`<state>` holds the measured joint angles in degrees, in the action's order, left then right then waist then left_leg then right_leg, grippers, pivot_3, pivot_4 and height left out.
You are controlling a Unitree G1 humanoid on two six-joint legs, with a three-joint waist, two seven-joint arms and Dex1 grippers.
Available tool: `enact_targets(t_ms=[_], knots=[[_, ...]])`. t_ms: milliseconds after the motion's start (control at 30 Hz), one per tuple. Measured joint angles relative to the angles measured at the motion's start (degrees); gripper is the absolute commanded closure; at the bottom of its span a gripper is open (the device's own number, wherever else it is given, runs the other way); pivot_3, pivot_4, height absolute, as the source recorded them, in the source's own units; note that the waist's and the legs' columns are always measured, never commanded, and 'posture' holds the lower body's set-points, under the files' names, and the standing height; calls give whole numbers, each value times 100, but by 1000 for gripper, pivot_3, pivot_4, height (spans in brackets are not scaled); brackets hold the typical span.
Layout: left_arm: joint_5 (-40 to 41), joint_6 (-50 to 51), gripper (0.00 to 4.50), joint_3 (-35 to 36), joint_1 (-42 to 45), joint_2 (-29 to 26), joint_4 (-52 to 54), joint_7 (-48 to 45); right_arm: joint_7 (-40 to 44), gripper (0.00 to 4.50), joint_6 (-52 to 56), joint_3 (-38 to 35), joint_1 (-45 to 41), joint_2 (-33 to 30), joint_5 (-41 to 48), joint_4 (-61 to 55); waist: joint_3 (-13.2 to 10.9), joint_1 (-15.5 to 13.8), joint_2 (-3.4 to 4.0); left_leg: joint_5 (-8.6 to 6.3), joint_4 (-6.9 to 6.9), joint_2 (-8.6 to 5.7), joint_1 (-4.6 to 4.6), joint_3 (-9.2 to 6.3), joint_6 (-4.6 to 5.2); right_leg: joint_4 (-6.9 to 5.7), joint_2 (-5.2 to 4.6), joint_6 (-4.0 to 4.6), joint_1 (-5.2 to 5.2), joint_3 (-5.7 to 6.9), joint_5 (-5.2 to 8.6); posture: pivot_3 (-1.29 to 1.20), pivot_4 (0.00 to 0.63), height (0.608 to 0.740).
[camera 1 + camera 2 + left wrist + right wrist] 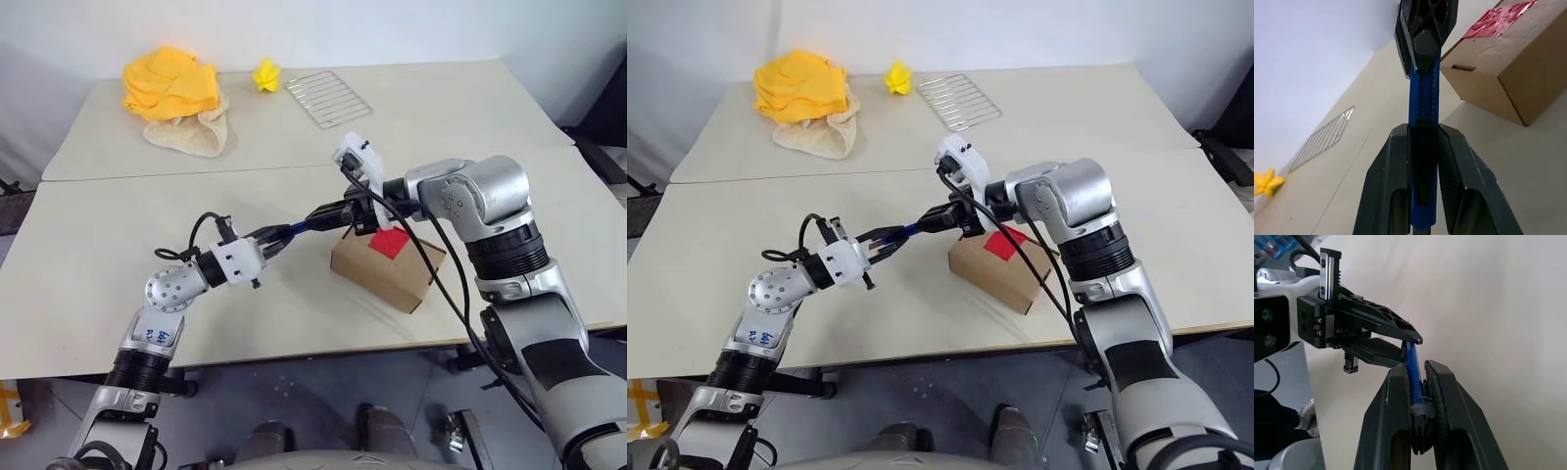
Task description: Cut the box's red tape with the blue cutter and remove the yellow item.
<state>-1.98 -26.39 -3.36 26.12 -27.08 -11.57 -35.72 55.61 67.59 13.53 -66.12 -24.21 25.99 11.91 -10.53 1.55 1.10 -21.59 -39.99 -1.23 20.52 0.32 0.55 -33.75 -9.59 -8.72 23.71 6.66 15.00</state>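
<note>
I had both hands on the cutter (312, 224) at once. My left hand (277, 238) was clenched on one end of it, the two black fingers (1396, 186) pressed flat against the blue body with no gap showing on either side. My right hand (355, 211) had its fingers (1444, 406) closed in on the other end — the left wrist view showed them pinching the blue stick, and the right wrist view showed the cutter squeezed between them with a pale piece at its end sitting in the grip. So the cutter hung in the air between the two hands, clear of the table (88, 264), running roughly level from my left hand towards my right.

The box (387, 269) sat on the table just below and beside my right hand, a little to my right of centre, its flaps shut. The tape (390, 243) lay on its top face, near the edge closest to the right hand, and looked unbroken. The cutter was not touching the box or the tape; the end in my right hand was in the air to the left of the box.

Farther back, on the rear table (441, 98), an orange-yellow cloth heap (168, 83) rested on a beige cloth (196, 135), with a small spiky yellow lump (265, 74) beside it and a wire rack (328, 97) next to that. All were well apart from the box and the hands.
</note>
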Motion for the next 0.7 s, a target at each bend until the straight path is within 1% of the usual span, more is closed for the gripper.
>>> enact_targets(t_ms=[100, 233, 300, 367, 433, 533, 633, 700], knots=[[266, 724, 2461, 112, 39, 82, 32, 56, -79, 4339, 40, -87, 3, -37, 38, -210, 0, 4, 0, 0, -2, 0, 0, 0, 0, -1, 0, 0, 0, -1, 0, 0, 150, 740], [604, 1443, 1192, 266, 15, 80, 250, 41, -206, 4339, 118, -263, 9, -131, 59, -350, -1, 0, -2, 0, -2, 1, 0, 0, 0, -1, 0, 0, 0, -1, 0, 0, 150, 740], [820, 1780, 598, 369, -35, 10, 462, -40, -273, 4339, 129, -302, 9, -229, 63, -444, -1, 0, -3, 0, -2, 1, 0, -1, 0, 0, 0, 0, 0, -1, 0, 0, 150, 740], [1136, 2293, 15, 509, -186, -217, 709, -265, -322, 4339, 131, -432, 9, -393, 69, -508, -2, 6, -3, -1, 0, 2, 0, -1, -1, 0, 0, 0, 0, -1, 0, 0, 150, 740], [1505, 2828, 0, 644, -405, -543, 930, -610, -393, 4339, 132, -676, 9, -766, 52, -506, -3, -1, -3, -1, 1, 2, 0, 0, -1, 1, -1, 0, 0, -2, 0, 0, 150, 740], [1935, 3396, 0, 832, -439, -701, 1123, -829, -411, 4339, 131, -902, 22, -1208, 51, -527, -12, -38, -18, -1, -5, 2, 5, -2, -1, 3, -1, 0, 0, -2, 0, 0, 150, 740], [2462, 4103, 0, 908, -439, -738, 1624, -1014, -424, 4339, 131, -1155, 128, -1635, 52, -604, -13, -73, -20, -2, -5, 2, 5, 2, 0, 5, -1, 0, -1, -7, 0, 0, 150, 740], [2657, 4423, 0, 791, -446, -607, 1955, -1037, -437, 4339, 166, -1243, 258, -1863, 71, -721, -13, -95, -20, -2, -3, 2, 5, 4, -1, 6, -1, 0, 0, -8, 0, 0, 150, 740]])
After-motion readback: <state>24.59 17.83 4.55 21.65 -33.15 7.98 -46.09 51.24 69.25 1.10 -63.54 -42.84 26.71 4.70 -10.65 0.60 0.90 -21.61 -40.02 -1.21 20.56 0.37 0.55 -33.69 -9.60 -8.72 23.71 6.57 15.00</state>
